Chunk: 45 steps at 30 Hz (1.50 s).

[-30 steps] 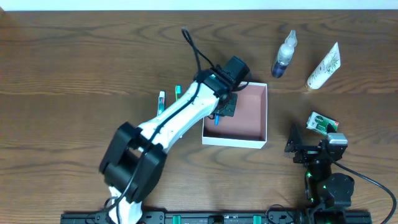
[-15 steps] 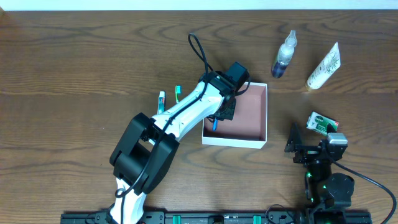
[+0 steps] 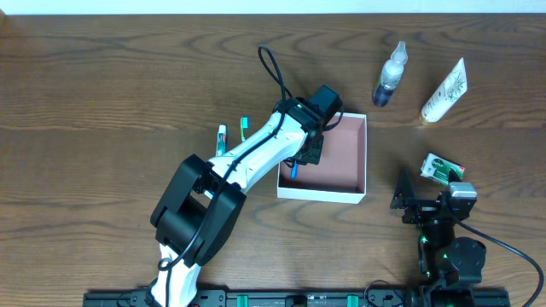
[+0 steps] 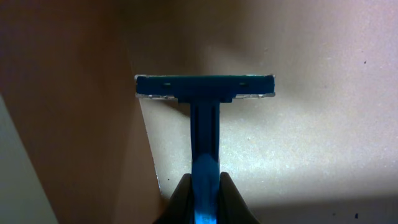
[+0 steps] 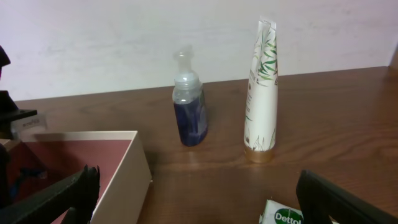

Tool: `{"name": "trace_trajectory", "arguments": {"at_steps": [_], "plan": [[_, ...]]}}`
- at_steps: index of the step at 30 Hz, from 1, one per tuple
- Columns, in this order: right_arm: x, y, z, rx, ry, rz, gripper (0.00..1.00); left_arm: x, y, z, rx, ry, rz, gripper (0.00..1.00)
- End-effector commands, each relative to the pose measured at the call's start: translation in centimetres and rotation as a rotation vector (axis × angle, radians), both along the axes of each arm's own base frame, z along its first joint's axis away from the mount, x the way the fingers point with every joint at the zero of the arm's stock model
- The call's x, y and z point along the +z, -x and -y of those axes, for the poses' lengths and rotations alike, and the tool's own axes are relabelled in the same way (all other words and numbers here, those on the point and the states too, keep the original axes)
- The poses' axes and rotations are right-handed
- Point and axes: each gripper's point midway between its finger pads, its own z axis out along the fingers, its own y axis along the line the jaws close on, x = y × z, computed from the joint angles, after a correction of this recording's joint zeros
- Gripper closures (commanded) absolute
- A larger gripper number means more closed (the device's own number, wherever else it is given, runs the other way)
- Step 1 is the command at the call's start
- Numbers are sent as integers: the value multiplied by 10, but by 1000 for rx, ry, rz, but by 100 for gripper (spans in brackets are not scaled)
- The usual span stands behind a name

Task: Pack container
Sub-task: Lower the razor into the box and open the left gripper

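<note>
Container (image 3: 343, 162): shallow square box, white walls, pinkish-brown floor, no lid. Sits on the wooden table (image 3: 102, 102) just off the middle of the overhead view, toward 3 o'clock.

Left gripper (image 3: 309, 152) is down inside the box, close to its 9 o'clock wall. Left wrist view shows the jaws pinched tight on the handle of a blue razor (image 4: 205, 118), the head crosswise at 12 o'clock from the fingers (image 4: 180, 198), near the corner where wall meets floor. Cannot tell whether the head touches the floor.

Right gripper (image 3: 408, 201) is at 4 o'clock from the box, well apart from it. Jaws spread wide, nothing between them.

Around the box:
- spray bottle (image 3: 389, 75), clear with dark blue liquid, upright, at 1 o'clock
- white tube (image 3: 444, 91) with leaf print, standing on its cap, at 2 o'clock, near the bottle and not touching it
- green-and-white packet (image 3: 442, 167) at 3 o'clock, just beyond the right gripper's fingers
- two slim items (image 3: 232, 135) at 10 o'clock, side by side beside the left arm; a small toothpaste tube and a toothbrush with a green head
</note>
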Motion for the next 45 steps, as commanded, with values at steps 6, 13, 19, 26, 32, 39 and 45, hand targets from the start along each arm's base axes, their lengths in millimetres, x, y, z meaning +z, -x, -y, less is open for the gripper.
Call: {"name": "trace_trajectory", "arguments": {"at_steps": [6, 13, 19, 26, 32, 39, 45], "plan": [[0, 0, 1, -1, 10, 0, 1, -16, -1, -8, 14, -47, -16, 92], [0, 0, 1, -1, 10, 0, 1, -16, -1, -8, 14, -45, -14, 78], [0, 0, 1, -1, 10, 0, 1, -16, -3, -6, 14, -39, -7, 78], [0, 0, 1, -1, 10, 0, 1, -15, -5, -4, 12, -32, 1, 70], [0, 0, 1, -1, 10, 0, 1, 7, -13, 2, -13, -1, 43, 65], [0, 0, 1, -1, 10, 0, 1, 89, -24, 12, -49, 107, 190, 63], [0, 0, 1, -1, 10, 0, 1, 164, -21, -5, -70, 155, 348, 53]]}}
